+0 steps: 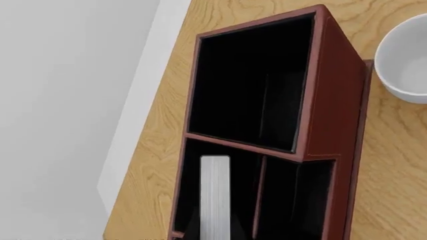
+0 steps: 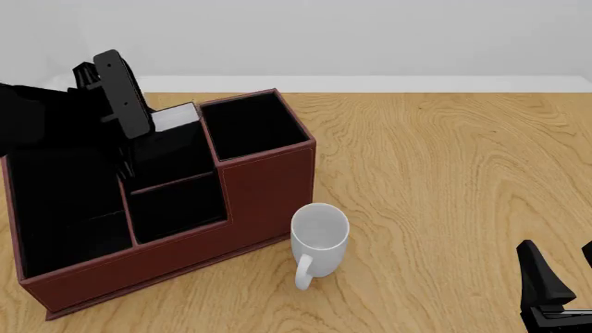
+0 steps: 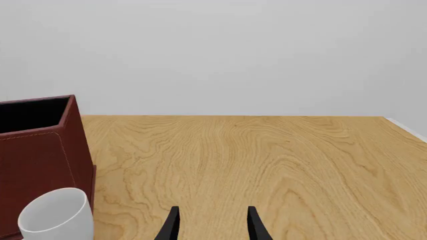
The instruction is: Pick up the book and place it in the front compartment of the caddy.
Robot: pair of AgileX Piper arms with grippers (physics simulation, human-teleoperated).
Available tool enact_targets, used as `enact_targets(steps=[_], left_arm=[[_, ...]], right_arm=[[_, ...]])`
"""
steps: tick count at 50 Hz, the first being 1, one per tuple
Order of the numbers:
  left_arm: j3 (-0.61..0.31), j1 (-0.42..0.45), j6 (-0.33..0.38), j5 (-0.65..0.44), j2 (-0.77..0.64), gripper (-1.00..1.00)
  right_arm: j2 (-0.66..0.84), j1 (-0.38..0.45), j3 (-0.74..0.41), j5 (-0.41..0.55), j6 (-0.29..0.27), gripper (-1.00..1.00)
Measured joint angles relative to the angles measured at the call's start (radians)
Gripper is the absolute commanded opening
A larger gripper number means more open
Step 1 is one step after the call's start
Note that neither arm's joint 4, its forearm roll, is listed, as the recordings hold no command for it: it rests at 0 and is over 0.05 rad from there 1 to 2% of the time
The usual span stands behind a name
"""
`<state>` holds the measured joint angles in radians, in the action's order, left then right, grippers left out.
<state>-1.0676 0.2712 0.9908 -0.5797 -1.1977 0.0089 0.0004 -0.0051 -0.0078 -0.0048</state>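
Starting nearest the camera: right claw (image 2: 558, 277) sits low at the counter's (image 2: 444, 180) near right edge, fingers spread w/ nothing between them, well apart from everything. Looks parked there so it stays out of the left arm's way.

Next out, the white mug (image 2: 319, 236) stands upright just beside the caddy's (image 2: 263, 187) tall wall, handle toward the camera. Close enough that any nudge of the caddy could tip it, but it's not in the drop path.

Farther back, the book (image 2: 176, 116) is down inside the front compartment (image 2: 171, 156), the slot against the tall wall. Standing on edge, white page edges up, top poking a bit above the rim; left wrist view shows the pale page block (image 1: 215, 195) w/ dark lining either side. Upright is prob. the only way it fits that narrow slot.

Left claw (image 2: 125, 135) hovers right over that slot, wrist tilted, approx. above the book. Can't tell if it's pinching the book or has let go: fingers hidden in both views. Placement looks nearly done.
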Motion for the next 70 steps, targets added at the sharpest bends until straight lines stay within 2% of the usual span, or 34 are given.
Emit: enact_targets(steps=[32,51,70], left_arm=[[0.077,-0.005,-0.014,0.083,0.0,-1.0],[0.095,-0.014,-0.045,0.144,-0.052,-1.0],[0.106,-0.023,-0.035,0.181,-0.063,-1.0]], right_arm=[[0.0,0.0,0.0,0.0,0.0,1.0],[0.0,0.0,0.0,0.0,0.0,1.0],[0.0,0.0,0.0,0.0,0.0,1.0]])
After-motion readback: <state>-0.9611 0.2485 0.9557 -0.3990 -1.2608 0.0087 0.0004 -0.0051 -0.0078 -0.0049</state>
